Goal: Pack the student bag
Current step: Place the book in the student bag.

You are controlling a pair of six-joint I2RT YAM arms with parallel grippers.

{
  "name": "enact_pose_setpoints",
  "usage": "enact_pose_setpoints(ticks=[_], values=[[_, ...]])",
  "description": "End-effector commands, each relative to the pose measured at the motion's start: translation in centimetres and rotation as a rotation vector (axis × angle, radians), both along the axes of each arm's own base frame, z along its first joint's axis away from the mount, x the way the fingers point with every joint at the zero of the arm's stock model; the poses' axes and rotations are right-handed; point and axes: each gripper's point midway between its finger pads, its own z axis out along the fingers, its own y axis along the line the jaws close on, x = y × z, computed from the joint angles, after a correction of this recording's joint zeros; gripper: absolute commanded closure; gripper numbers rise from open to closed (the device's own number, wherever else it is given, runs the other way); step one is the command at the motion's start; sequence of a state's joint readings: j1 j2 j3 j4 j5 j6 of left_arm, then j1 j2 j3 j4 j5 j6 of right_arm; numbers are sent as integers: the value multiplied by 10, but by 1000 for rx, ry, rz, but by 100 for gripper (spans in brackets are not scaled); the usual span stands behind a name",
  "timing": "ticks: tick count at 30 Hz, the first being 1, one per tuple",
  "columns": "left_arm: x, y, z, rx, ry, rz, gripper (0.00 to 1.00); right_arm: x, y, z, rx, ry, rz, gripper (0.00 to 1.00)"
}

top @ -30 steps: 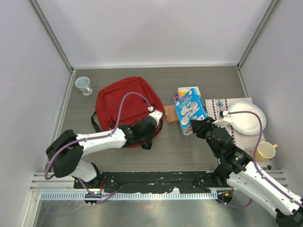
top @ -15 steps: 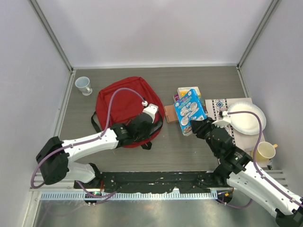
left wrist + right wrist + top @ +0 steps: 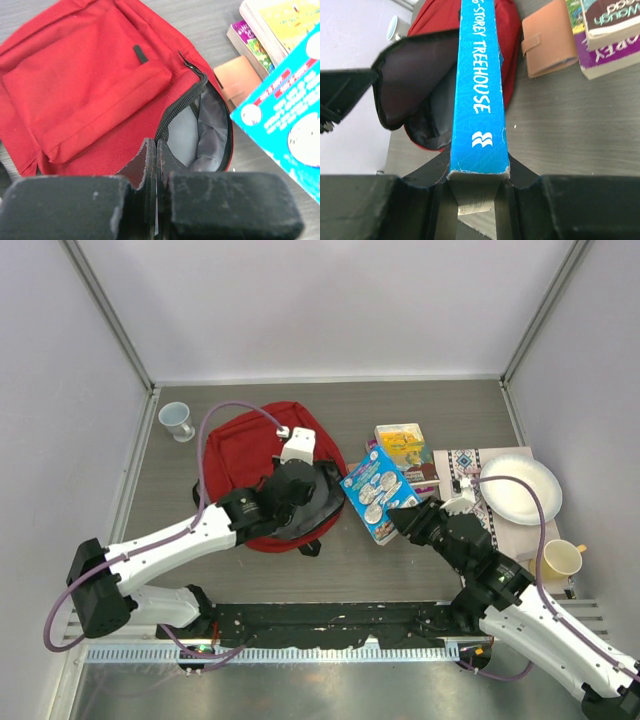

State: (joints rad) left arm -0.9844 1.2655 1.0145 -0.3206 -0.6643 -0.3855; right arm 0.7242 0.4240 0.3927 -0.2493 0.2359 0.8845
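Tabletop as seen from above. The student bag (image 3: 240, 445), red with black zippers, lay flat on the left half of the tabletop, its front pocket up and its zippered mouth (image 3: 200, 125) turned toward the centre. The left gripper (image 3: 155, 150) had its fingers pressed together on the near rim of that mouth, holding the rim raised so that the grey and black lining showed. The right gripper (image 3: 479, 172) pinched the lower end of a blue book (image 3: 373, 492), one finger on each cover, with the spine facing the wrist camera. The book hung tilted just beside the bag's open mouth, between the bag and a stack of books (image 3: 400, 445) near the centre. A brown wallet (image 3: 235, 82) lay on the tabletop between the bag and the stack. A white mug (image 3: 177, 420) stood near the far left corner. A paper plate (image 3: 520, 490) rested on a patterned mat (image 3: 460, 472) along the right edge, with a yellow cup (image 3: 560, 560) nearer the right near corner.
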Motion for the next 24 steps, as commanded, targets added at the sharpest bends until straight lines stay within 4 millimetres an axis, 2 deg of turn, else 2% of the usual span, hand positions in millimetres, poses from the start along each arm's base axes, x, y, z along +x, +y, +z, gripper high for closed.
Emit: enact_pose_setpoints(ticks=[1, 5, 7, 8, 12, 16, 17, 18, 24], values=[[12, 12, 60, -102, -142, 108, 100, -14, 9, 42, 156, -24, 58, 99], [15, 8, 70, -116, -166, 102, 100, -32, 26, 58, 267, -7, 172, 99], [17, 2, 72, -122, -161, 89, 100, -32, 30, 59, 305, 21, 177, 99], [17, 0, 71, -123, -158, 83, 100, -37, 38, 66, 335, 9, 230, 99], [20, -8, 78, -149, -160, 72, 100, -40, 62, 73, 452, 30, 327, 99], [20, -14, 87, -173, -165, 54, 100, -33, 81, 62, 501, 79, 374, 99], [20, -14, 88, -170, -164, 54, 100, -31, 85, 67, 521, 65, 388, 99], [20, -14, 89, -170, -164, 56, 100, -27, 90, 57, 505, 99, 383, 99], [17, -10, 98, -209, -177, 58, 100, -8, 105, 46, 491, 122, 374, 99]])
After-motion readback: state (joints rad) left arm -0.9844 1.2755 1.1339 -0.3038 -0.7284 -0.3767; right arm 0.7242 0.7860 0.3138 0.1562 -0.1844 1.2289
